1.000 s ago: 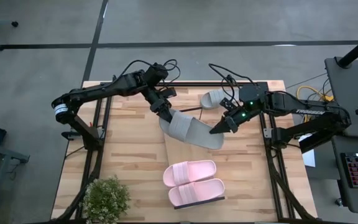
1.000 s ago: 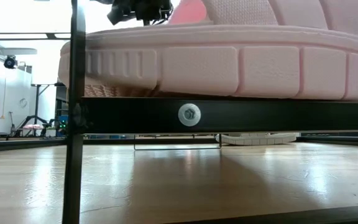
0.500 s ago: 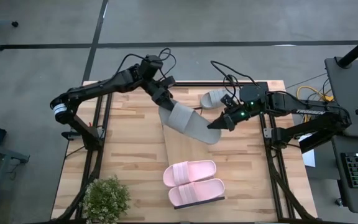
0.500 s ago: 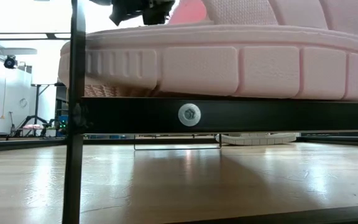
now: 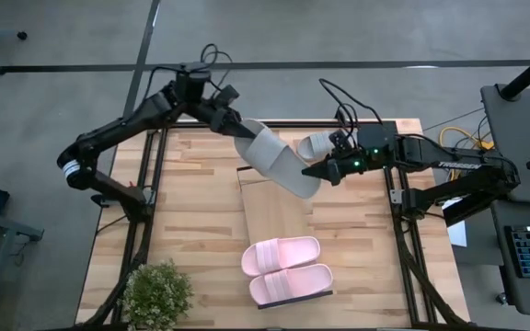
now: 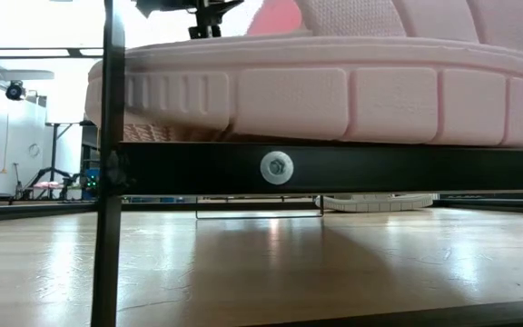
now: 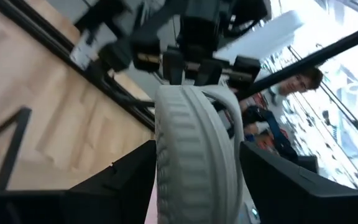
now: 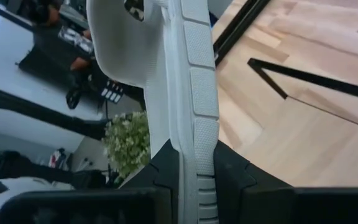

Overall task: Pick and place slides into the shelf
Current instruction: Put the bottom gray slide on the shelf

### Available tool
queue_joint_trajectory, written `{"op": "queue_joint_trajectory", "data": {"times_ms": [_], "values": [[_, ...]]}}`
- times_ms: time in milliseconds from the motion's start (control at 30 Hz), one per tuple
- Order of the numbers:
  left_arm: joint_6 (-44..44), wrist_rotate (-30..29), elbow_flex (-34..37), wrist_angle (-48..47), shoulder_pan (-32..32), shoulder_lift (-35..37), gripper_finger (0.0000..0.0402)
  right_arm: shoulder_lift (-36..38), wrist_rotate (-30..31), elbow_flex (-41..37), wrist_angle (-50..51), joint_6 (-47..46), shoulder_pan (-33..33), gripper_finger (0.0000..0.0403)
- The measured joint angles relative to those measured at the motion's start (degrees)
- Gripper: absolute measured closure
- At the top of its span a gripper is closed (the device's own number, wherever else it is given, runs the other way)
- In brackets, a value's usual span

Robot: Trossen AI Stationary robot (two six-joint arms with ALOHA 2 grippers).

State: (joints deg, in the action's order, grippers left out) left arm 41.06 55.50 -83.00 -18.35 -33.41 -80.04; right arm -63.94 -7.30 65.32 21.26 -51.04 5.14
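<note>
pink pair (image 5: 288, 270) is sitting on the near end of the shelf (image 5: 270, 216), so abt half done. one grey slide (image 5: 279, 164) is hanging in the air over the shelf's far end, both hands gripping it: left hand (image 5: 238, 128) is clamping its toe end, right hand (image 5: 317, 172) is pinching the sole edge at the other end. other grey slide (image 5: 316, 144) is lying on the surface (image 5: 191, 211) by the right arm, not yet picked. i'm judging 2 grey ones left to place. potted plant (image 5: 157, 292) is sitting at the near left corner. white lettering on the right arm is showing but too small to read
</note>
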Motion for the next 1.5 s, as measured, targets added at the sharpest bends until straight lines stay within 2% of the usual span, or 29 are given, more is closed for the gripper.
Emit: {"op": "queue_joint_trajectory", "data": {"times_ms": [367, 667, 1167, 1500], "values": [[-0.1, -6.3, 0.1, -0.1, -0.4, 3.3, 0.0186, 0.0, 5.4, 0.0, 0.0, -0.6, -0.1, 0.0354], [-2.4, -6.4, 0.3, -0.1, -0.4, 3.4, 0.0186, 0.0, 6.3, 0.0, -1.1, -0.3, -0.4, 0.0354], [-3.3, -8.2, 0.7, 0.1, -0.7, 4.4, 0.0186, -0.1, 16.8, -0.2, -5.1, 1.2, -0.6, 0.0354], [-4.4, -8.1, 0.9, -0.3, -2.0, 7.3, 0.0186, 0.0, 19.8, -3.8, -11.8, -0.1, -0.5, 0.0356]]}}
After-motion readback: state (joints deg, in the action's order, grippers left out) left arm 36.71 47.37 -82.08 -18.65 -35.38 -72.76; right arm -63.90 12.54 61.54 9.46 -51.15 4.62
